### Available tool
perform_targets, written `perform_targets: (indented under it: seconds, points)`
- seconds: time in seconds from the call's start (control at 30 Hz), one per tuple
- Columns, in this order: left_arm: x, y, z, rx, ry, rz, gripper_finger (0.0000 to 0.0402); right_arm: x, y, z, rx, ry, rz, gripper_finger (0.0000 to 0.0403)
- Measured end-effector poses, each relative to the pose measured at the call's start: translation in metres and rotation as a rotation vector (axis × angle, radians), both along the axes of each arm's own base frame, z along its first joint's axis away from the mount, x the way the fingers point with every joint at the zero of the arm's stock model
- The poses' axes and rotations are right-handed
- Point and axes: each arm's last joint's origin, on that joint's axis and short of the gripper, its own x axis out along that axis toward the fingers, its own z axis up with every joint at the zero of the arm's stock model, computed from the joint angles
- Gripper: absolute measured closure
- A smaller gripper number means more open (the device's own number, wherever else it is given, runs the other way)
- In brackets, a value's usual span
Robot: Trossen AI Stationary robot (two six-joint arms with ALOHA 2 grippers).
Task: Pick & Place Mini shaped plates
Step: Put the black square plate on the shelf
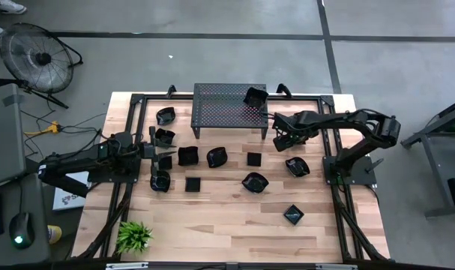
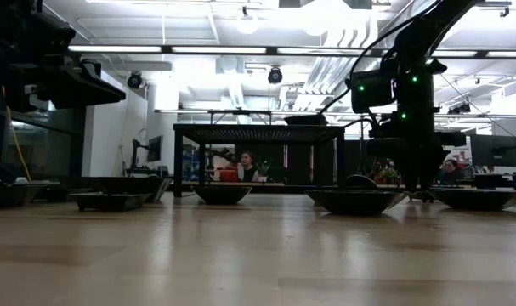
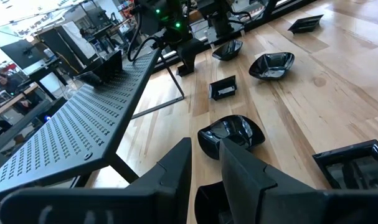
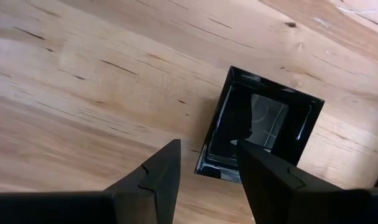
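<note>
Right gripper (image 4: 204, 177) hovers over the bench (image 1: 234, 225) just to the right of the stand's (image 1: 227, 112) right leg, pointing down. Fingers open, nothing held. Right wrist view shows a square plate (image 4: 263, 127) directly below and slightly ahead of the fingertips, turned a little off square to the finger line. One rim sits in the gap between the fingers, so my read is the next move is a short push forward plus a drop to straddle that rim.

In the high view the gripper hides that plate. One plate (image 1: 255, 96) already sits on the stand's right end. The rest are scattered on the bench.

Left gripper (image 3: 204, 168) waits raised at the left side over the left cluster, fingers narrowly apart, gripping nothing I can see. A lobed plate (image 3: 232, 134) lies just ahead of it.

Right arm is clearly nearer the square plate.
</note>
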Motion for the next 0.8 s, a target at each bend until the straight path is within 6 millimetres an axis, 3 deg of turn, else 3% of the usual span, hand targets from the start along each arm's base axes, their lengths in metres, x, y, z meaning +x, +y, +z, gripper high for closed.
perform_targets:
  seconds: [0.4,0.8]
  points:
    - [0.000,0.000,0.000,0.000,0.000,0.000,0.0321,0.000,0.000,0.000,-0.002,0.000,0.000,0.0252]
    - [0.000,0.000,0.000,0.000,0.000,0.000,0.0321,0.004,-0.005,-0.018,0.038,0.066,0.022,0.0253]
